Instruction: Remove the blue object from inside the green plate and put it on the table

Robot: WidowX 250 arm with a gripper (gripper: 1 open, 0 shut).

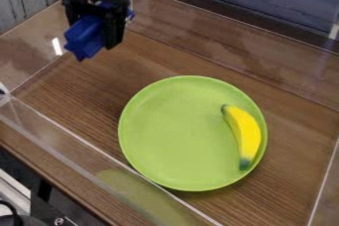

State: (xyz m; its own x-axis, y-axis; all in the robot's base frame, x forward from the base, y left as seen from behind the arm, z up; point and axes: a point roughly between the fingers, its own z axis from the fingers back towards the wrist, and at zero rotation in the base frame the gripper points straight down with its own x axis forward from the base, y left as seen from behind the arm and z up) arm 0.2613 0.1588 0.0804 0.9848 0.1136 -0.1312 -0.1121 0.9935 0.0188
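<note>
The blue object [83,38] hangs in the air at the upper left, gripped between the fingers of my black gripper [93,32], well clear of the table [79,96]. The jaws stand wide around the block. The green plate [179,136] lies right of centre on the table, some way down and right of the gripper.
A yellow banana [243,137] lies on the right side of the plate. Clear acrylic walls [40,47] fence the table on the left, front and back. Bare wood shows left of the plate, under the gripper.
</note>
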